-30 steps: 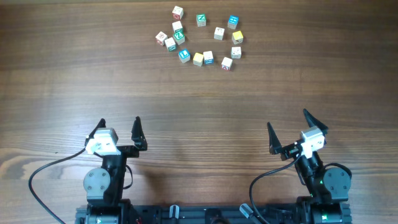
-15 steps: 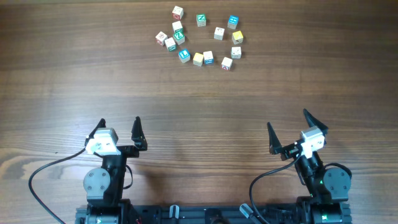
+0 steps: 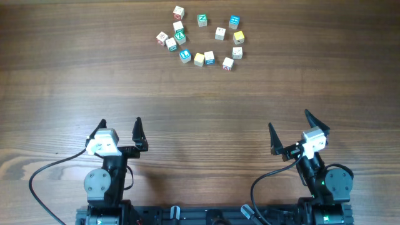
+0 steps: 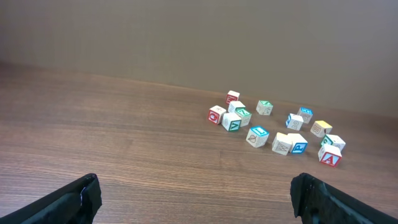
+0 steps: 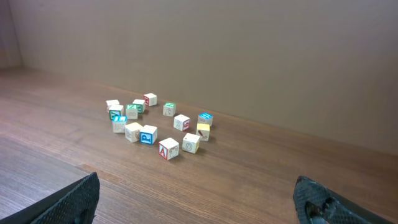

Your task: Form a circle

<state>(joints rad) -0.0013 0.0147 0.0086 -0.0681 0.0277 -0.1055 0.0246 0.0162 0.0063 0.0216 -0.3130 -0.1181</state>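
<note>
The left pincer (image 3: 119, 125) stands with jaws wide apart, empty, at the near edge of the tabletop (image 3: 200, 106); the right pincer (image 3: 289, 122) is likewise spread and empty; neither has moved in the last second; well apart from both, the letter cubes (image 3: 220, 33) lie unshifted in a loose, ragged ring at the far side.

Left arm (image 3: 105, 178) and right arm (image 3: 325, 178): black, white wrist blocks (image 3: 103, 142), pointed black fingers (image 3: 137, 131), looping black cables (image 3: 34, 182)

letter cubes (image 3: 199, 59), loose uneven ring, left side bunched
</note>
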